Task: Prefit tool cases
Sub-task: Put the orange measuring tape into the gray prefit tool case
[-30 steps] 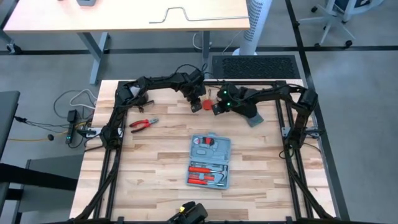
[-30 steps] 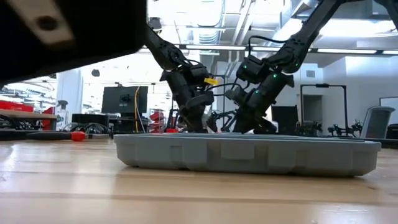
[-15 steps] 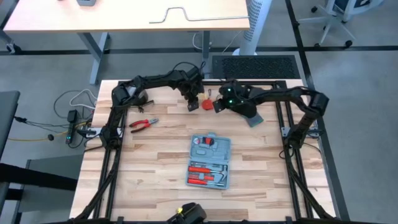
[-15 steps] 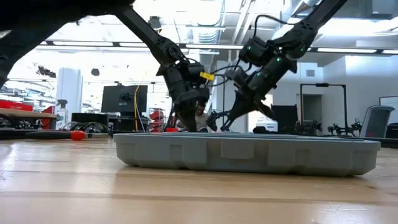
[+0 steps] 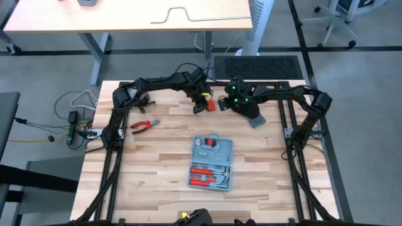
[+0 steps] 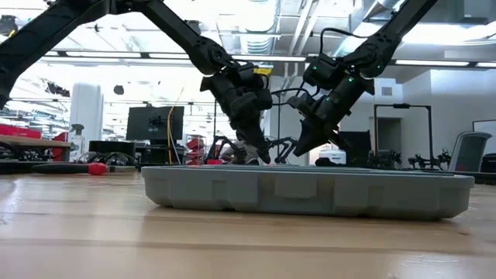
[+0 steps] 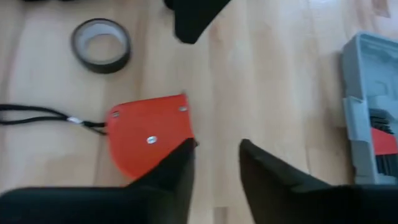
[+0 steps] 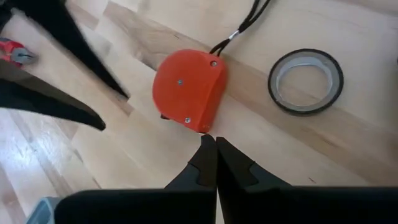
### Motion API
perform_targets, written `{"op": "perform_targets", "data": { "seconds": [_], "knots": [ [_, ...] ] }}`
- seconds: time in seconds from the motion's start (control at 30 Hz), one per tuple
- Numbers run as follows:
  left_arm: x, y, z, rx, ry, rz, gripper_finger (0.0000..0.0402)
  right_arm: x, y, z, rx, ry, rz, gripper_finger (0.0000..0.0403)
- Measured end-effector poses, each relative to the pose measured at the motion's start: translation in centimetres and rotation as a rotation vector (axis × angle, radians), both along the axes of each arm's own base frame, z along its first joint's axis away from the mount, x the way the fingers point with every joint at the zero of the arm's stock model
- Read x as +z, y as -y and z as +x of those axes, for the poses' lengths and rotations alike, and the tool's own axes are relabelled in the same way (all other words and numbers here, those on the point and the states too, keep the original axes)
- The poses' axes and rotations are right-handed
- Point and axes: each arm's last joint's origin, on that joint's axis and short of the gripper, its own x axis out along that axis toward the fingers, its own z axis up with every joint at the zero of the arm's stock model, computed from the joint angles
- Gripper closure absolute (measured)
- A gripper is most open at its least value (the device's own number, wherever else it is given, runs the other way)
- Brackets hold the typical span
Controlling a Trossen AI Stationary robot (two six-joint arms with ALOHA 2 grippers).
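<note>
High view | tool case [image 5: 212,162] open mid-bench, long axis near-to-far, nearer than both arms | left pincer [image 7: 214,163] narrowly open beside orange tape measure [image 7: 151,134] | right pincer [image 8: 215,148] closed, tips at same tape measure | tape roll [image 8: 305,81] beyond

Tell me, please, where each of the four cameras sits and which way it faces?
High view: overhead, looking straight down; both arms, open tool case, pliers.
Low view: at table height, facing the case's side; both arms descend.
Left wrist view: past the open left gripper at the orange tape measure.
Right wrist view: past the shut right gripper.
Both wrist views share the tape measure and tape roll.
</note>
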Motion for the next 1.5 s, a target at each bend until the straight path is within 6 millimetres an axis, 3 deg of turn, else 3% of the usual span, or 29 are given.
{"op": "perform_targets", "data": {
  "seconds": [0.37,0.6,0.73,1.07,1.3,1.43,1.5],
  "knots": [
    [0.2,-0.5,0.0,0.018,0.034,-0.006,0.0132,-0.1,0.0,-0.1,0.024,-0.008,0.003,0.0395],
    [0.6,-0.6,1.1,0.119,0.040,0.189,0.0083,0.6,0.2,-0.6,0.032,0.003,0.006,0.0394],
    [0.6,-0.4,1.3,0.154,0.043,0.194,0.0065,1.4,0.3,-1.2,0.031,0.005,-0.004,0.0394],
    [0.4,0.0,1.5,0.165,0.016,0.218,0.0042,3.7,0.3,-2.6,0.026,0.024,-0.043,0.0394],
    [-2.8,0.6,1.1,0.189,-0.138,0.060,0.0042,4.9,-0.3,-3.4,0.024,0.013,-0.033,0.0394],
    [-2.3,1.6,0.2,0.237,-0.256,0.040,0.0069,4.8,-0.9,-2.9,0.051,0.013,-0.035,0.0399],
    [-0.7,1.9,0.0,0.231,-0.227,0.061,0.0106,4.3,-1.1,-2.2,0.065,0.012,-0.029,0.0399]
  ]
}}
